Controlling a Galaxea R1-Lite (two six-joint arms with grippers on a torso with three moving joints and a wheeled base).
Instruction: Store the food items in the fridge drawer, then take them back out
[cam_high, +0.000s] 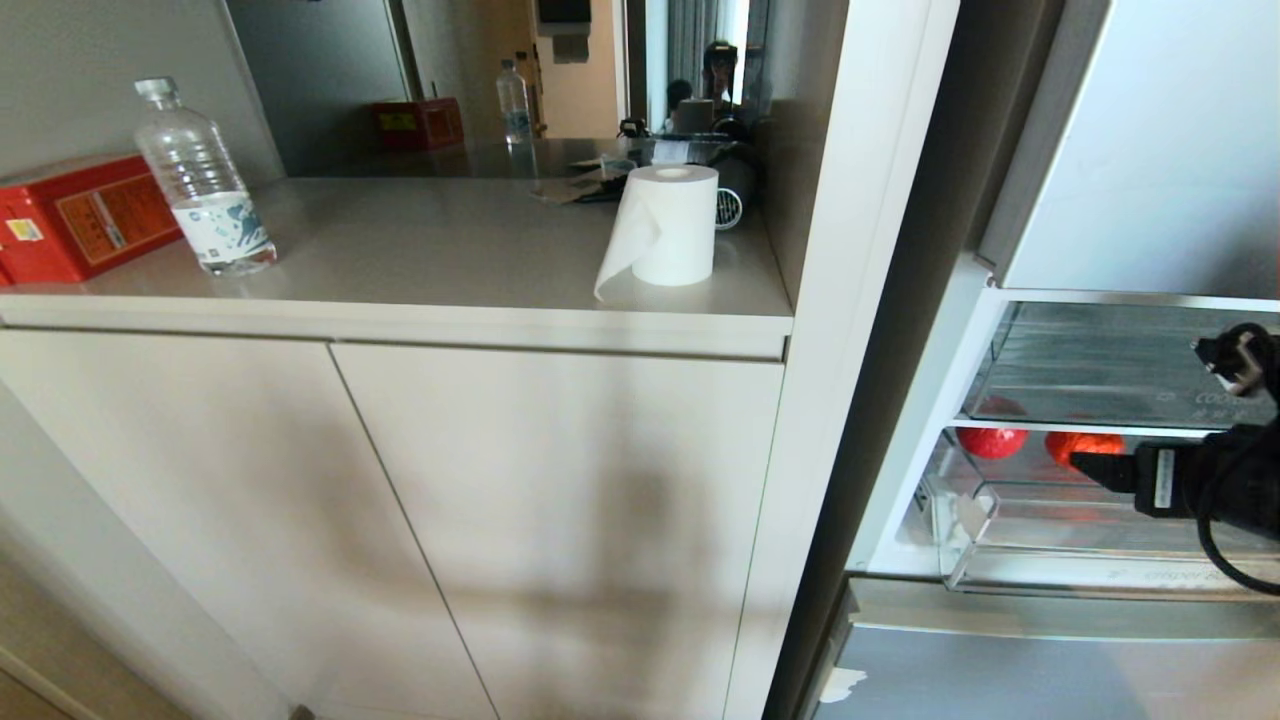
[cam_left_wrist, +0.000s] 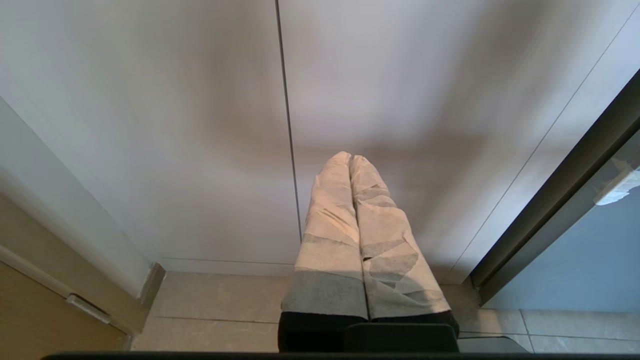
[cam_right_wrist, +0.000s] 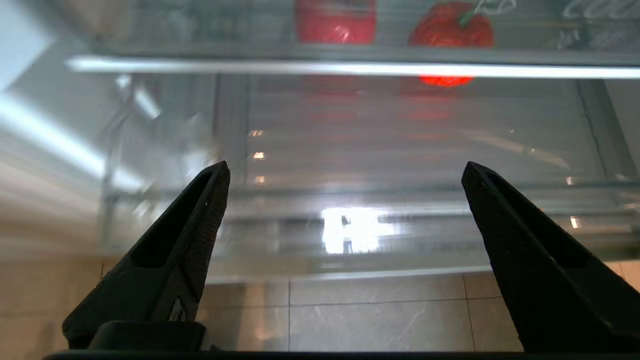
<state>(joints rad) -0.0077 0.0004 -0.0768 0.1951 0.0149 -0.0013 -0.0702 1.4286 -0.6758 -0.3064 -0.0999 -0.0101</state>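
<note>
Fruits (cam_high: 992, 441), shiny red, in drawer (cam_high: 1060, 570)

— What do the right gripper (cam_right_wrist: 345, 172) fingers (cam_right_wrist: 185, 240) look like?
— Matte black, wedge-shaped, tapering to blunt points. The inner faces carry a fine grid texture, and each finger has a hollow slot down its side.
— And behind them?
— A black housing with a small white label on it, and a black cable looping out beneath the wrist.
— The left gripper (cam_left_wrist: 350, 157)?
— Its fingers (cam_left_wrist: 330, 220) are wrapped in pale, creased tape, greyer towards the black base behind them.
</note>
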